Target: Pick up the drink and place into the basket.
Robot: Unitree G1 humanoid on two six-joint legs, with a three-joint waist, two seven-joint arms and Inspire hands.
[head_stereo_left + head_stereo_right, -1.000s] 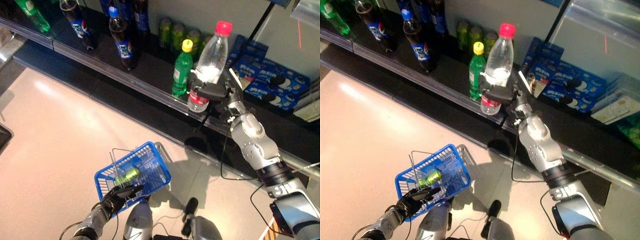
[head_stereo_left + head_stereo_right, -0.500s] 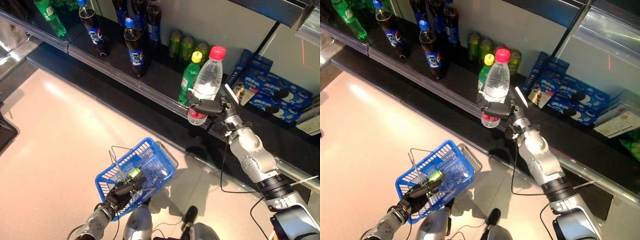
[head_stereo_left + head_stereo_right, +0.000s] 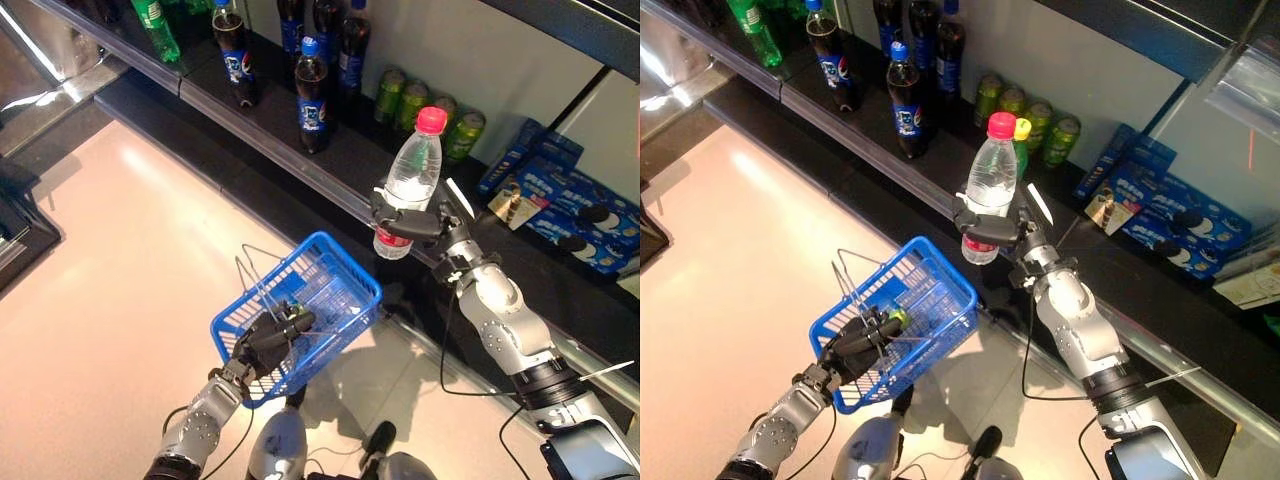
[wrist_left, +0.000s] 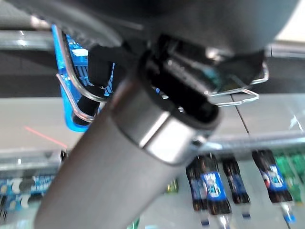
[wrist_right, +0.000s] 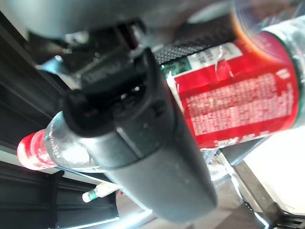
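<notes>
Above shelf edge: R hand (image 3: 420, 222) grips bottle (image 3: 405, 185) | wrist: red label

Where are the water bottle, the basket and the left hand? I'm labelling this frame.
water bottle (image 3: 410, 175): left eye view, clear upper body.
basket (image 3: 345, 270): left eye view, blue far rim.
left hand (image 3: 262, 338): left eye view, dark palm at handle.

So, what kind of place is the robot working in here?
Most likely a shop aisle. A long dark shelf carries rows of cola bottles, green cans and blue snack boxes, and the left hand holds a blue shopping basket.
</notes>
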